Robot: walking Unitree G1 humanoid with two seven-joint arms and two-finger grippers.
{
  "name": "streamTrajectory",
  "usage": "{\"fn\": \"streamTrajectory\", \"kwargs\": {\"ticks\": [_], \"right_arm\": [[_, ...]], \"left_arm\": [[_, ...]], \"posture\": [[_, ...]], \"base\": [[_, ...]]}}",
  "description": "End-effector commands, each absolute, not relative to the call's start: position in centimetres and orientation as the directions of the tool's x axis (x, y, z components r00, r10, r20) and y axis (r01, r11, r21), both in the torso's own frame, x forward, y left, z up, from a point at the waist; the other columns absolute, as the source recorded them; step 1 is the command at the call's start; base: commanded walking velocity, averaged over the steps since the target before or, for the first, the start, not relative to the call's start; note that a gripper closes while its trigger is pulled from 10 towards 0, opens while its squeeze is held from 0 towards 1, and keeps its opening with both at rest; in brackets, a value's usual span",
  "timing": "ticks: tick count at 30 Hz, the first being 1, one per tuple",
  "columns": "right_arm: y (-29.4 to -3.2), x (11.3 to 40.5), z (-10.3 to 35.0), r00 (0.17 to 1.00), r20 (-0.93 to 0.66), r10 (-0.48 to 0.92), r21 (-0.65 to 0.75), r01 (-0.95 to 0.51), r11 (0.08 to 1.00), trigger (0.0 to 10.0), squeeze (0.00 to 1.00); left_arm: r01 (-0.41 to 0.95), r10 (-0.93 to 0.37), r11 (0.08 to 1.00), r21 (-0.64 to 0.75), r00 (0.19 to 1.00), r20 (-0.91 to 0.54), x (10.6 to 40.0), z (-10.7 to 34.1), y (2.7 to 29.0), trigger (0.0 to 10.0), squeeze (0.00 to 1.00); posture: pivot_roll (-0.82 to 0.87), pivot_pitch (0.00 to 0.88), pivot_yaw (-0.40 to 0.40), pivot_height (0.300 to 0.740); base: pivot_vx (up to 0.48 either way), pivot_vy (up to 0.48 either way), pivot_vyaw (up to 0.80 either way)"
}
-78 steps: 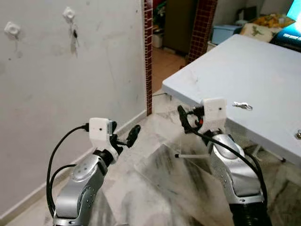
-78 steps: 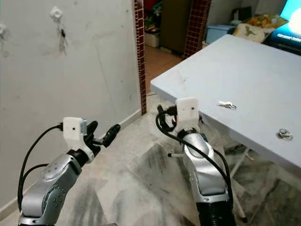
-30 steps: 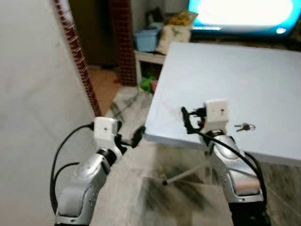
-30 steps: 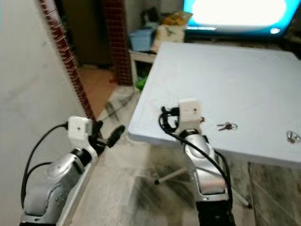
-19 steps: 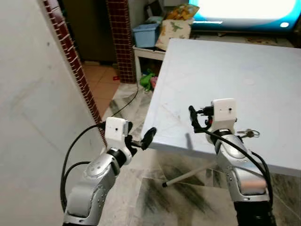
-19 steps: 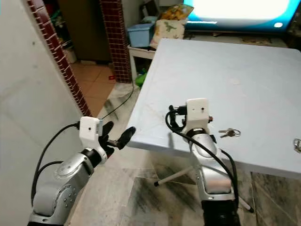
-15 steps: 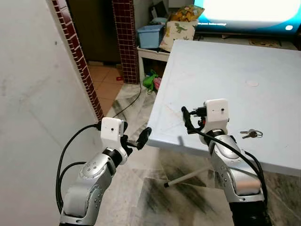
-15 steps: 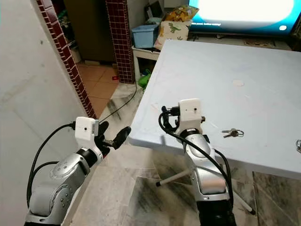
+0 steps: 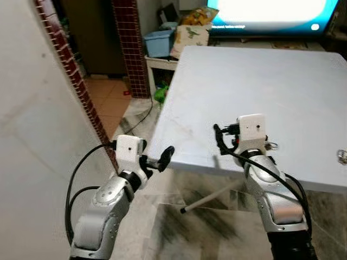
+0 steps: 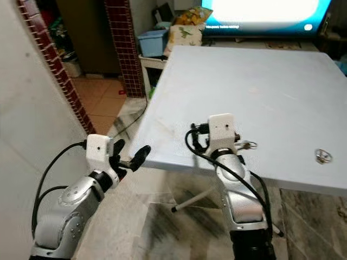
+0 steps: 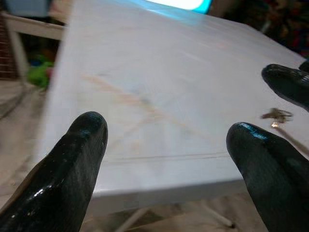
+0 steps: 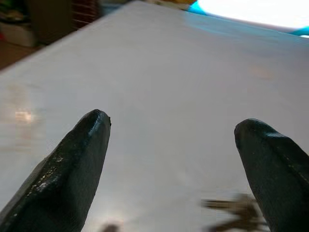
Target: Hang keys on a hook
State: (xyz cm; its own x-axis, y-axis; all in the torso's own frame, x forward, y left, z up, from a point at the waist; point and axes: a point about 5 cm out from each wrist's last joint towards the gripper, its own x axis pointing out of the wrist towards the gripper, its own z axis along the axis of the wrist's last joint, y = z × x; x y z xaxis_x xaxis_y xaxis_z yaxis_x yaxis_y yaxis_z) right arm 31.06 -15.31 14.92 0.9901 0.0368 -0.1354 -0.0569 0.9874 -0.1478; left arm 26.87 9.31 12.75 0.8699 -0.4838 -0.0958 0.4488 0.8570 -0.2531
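Bright, even indoor light. A screen (image 9: 271,12) at the far end is blown out to white-cyan glare and throws a pale sheen on the surface (image 10: 282,81). Head views are slightly soft. In both wrist views the near black fingers (image 12: 77,164) are sharp, but the keys (image 12: 236,210) smear.

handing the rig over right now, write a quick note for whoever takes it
Left gripper: open, empty, held at the near left corner of the table.
Right gripper: open, empty, over the table's near edge, pointing across the table.
Keys: lying flat on the table just beyond the right gripper, not yet grasped. A second small metal ring lies further right.
Done: robot is facing the table, right arm near the keys.
Left: grasp the keys, carry them to a hook, hang them.
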Motion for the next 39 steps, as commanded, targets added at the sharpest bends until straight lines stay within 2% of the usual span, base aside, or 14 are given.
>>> {"fn": "streamTrajectory", "kwargs": {"ticks": [1,5,24,39], "right_arm": [[-14.7,31.1,14.9,0.989,-0.141,0.047,-0.141,-0.067,0.988,10.0,0.00],[-14.9,31.1,14.7,0.988,-0.154,0.034,-0.147,-0.057,0.988,10.0,0.00],[-14.3,30.6,14.0,0.939,-0.344,-0.012,-0.068,-0.012,0.998,10.0,0.00],[-14.9,31.6,14.3,0.933,-0.354,-0.054,-0.009,0.054,0.998,10.0,0.00]], "left_arm": [[0.427,-0.460,0.874,-0.231,0.881,-0.109,26.9,12.6,10.1,10.0,0.00],[0.427,-0.460,0.872,-0.238,0.881,-0.107,26.9,12.6,10.1,10.0,0.00],[0.431,-0.468,0.864,-0.260,0.878,-0.104,27.0,12.6,10.0,10.0,0.00],[0.436,-0.475,0.860,-0.265,0.874,-0.104,26.9,12.6,10.0,10.0,0.00]], "posture": [[-0.04,0.064,0.048,0.740],[-0.04,0.062,0.051,0.740],[-0.04,0.050,0.053,0.740],[-0.03,0.053,0.055,0.740]], "base": [[0.000,-0.480,0.00],[0.000,-0.440,0.00],[0.000,0.000,0.00],[0.000,0.000,0.00]]}}
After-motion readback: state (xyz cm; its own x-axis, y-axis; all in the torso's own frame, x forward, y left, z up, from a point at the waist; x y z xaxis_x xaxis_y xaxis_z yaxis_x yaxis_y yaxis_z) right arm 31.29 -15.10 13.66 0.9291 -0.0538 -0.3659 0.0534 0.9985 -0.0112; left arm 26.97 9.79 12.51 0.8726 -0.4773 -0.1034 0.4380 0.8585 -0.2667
